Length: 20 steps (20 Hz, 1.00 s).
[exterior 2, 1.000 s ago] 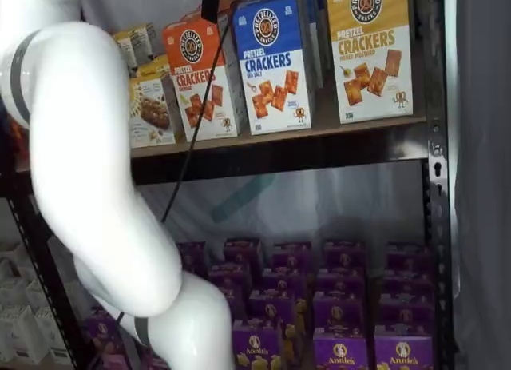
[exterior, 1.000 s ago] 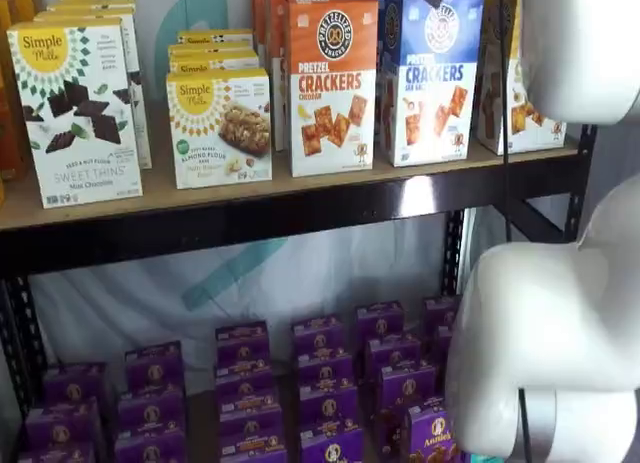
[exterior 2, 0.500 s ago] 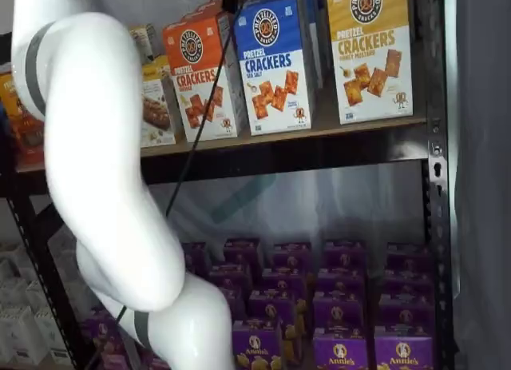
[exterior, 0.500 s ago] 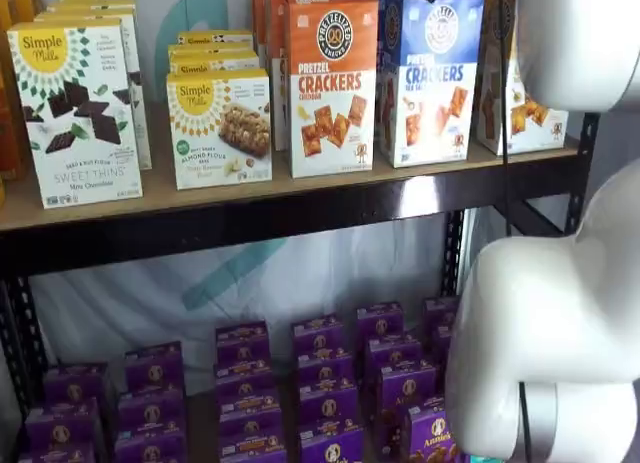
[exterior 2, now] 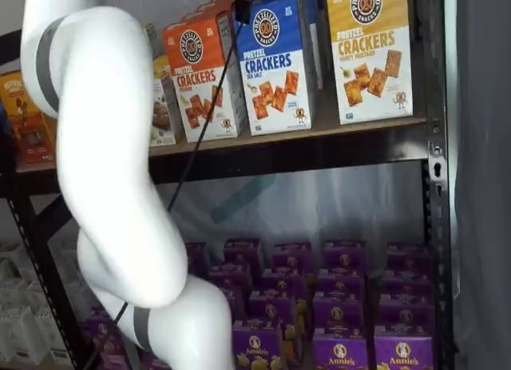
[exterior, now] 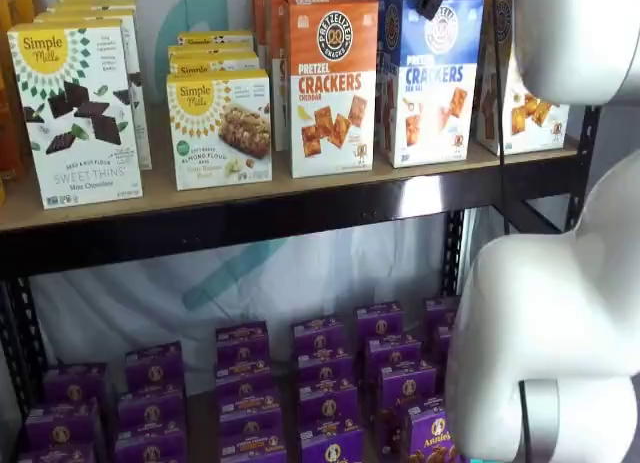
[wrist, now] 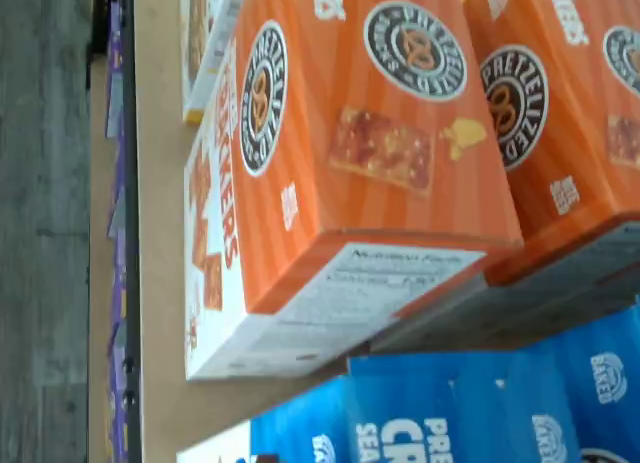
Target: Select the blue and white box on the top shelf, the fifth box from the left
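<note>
- On the top shelf (exterior: 300,188), the blue and white box (exterior: 432,78) stands upright at the board's front edge, between the orange cheddar box (exterior: 332,83) and the yellow-topped box (exterior 2: 369,52); it shows in both shelf views.
- No part of the robot touches it, so it is not yet picked.
- The gripper (exterior: 432,0) hangs from the upper edge in a shelf view, right at the box's blue top, with a black cable (exterior 2: 200,126) trailing down from it.
- Only a dark stub of the fingers shows (no gap can be made out there), so how wide the jaws stand cannot be told, yet they appear to hold nothing.
- In my judgement the approach is nearly done: what is left is to line the fingers up with the blue carton, close on it and draw it off the shelf.
- The wrist view is filled mostly by the orange cheddar box seen from above, with only a strip of the blue carton at one edge, so the camera does not seem centred on the target yet.
- The white arm (exterior 2: 104,162) hides much of the shelf's other boxes in one shelf view, and its bulky joints (exterior: 560,313) cover the shelf's far end in the other.
- The gripper's white body is cut off, so how close the fingers sit to the carton cannot be told.
</note>
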Each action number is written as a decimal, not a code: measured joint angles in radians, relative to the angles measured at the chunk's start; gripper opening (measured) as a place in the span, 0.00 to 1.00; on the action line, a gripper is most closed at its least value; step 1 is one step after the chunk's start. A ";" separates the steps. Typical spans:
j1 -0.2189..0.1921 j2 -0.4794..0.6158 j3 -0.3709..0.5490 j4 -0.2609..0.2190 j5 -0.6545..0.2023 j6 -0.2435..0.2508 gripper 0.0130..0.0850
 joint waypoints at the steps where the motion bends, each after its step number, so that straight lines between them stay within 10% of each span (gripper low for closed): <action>1: 0.003 0.004 -0.001 -0.007 -0.001 -0.002 1.00; 20: 0.045 0.077 -0.083 -0.125 0.108 0.004 1.00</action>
